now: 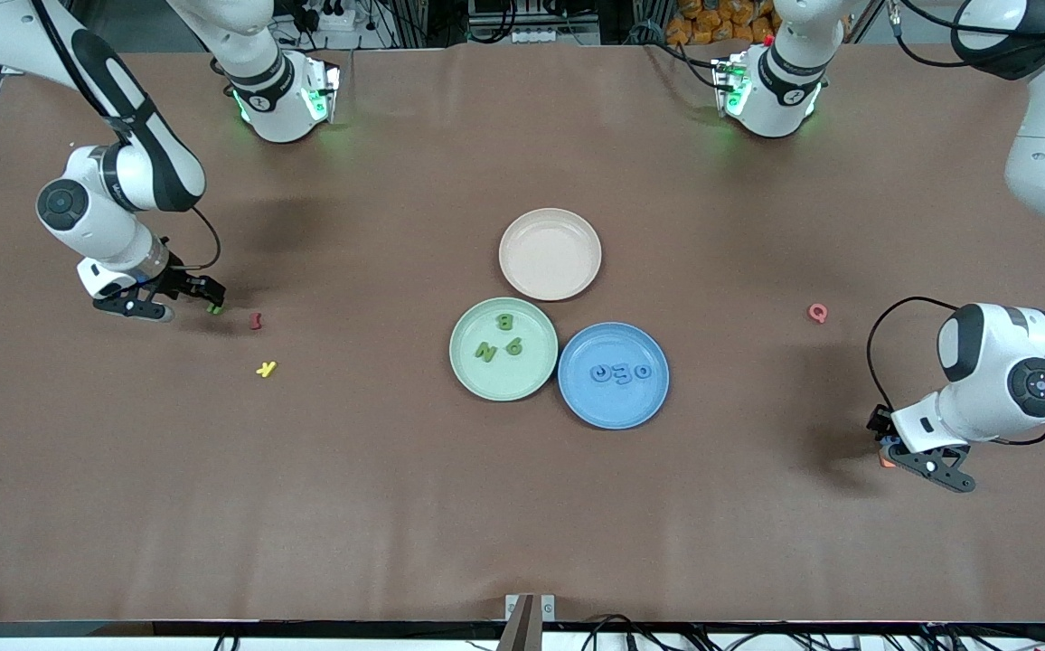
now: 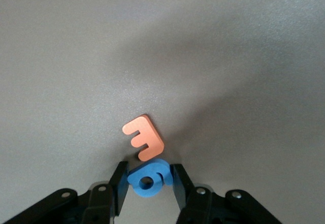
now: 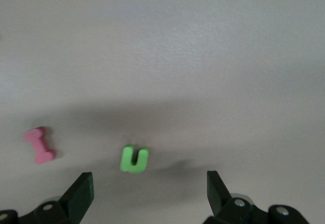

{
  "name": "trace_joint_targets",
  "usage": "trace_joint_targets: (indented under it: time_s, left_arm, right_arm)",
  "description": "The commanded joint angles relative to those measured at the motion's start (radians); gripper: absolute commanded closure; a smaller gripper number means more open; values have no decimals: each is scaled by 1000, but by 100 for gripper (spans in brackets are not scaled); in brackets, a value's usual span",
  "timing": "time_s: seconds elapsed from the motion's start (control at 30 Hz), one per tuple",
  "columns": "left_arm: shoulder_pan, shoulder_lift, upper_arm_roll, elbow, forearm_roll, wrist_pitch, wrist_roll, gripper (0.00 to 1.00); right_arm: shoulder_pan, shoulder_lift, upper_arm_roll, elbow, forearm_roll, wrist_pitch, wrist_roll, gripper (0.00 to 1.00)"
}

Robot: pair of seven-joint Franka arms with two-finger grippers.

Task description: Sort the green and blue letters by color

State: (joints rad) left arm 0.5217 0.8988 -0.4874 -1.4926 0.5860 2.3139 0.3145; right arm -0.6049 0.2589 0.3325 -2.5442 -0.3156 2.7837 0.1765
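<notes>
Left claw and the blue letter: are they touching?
Touching. The left wrist view shows the left claw with both fingers pressed against the blue letter.

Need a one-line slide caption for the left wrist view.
Left hand closed on a blue letter, orange letter lying beside it on the brown table.

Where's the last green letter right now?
The green U lies on the table at the right arm's end, between the open fingers of the right gripper, beside the pink I.
</notes>
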Motion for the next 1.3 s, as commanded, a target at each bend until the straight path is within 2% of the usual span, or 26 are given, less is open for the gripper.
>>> trace_joint_targets:
  time_s: [0.0,0.2,0.6,0.73,0.93,1.07,1.27]
  left_arm:
    - [-2,14,6,8,-6,7,17,94]
    - [-3,-4,4,8,-32,-2,6,94]
    - [-25,-63,-23,8,-40,-99,-90,94]
    - [-37,-70,-52,6,-38,-123,-188,94]
    - [-75,-84,-102,5,-32,-198,-382,94]
    - [-117,-98,-122,0,-34,-237,-521,94]
    - [-124,-110,-210,0,-37,-321,-684,94]
  right_arm:
    - [14,25,2,-7,-11,42,29,4]
    - [50,25,0,-10,-11,42,90,4]
    - [50,28,-1,-10,-13,40,90,6]
    - [47,29,-1,-10,-13,40,90,7]
    - [43,39,-3,-8,-14,40,89,20]
    - [43,39,-4,-8,-16,42,89,22]
    - [39,40,-6,-7,-16,42,80,29]
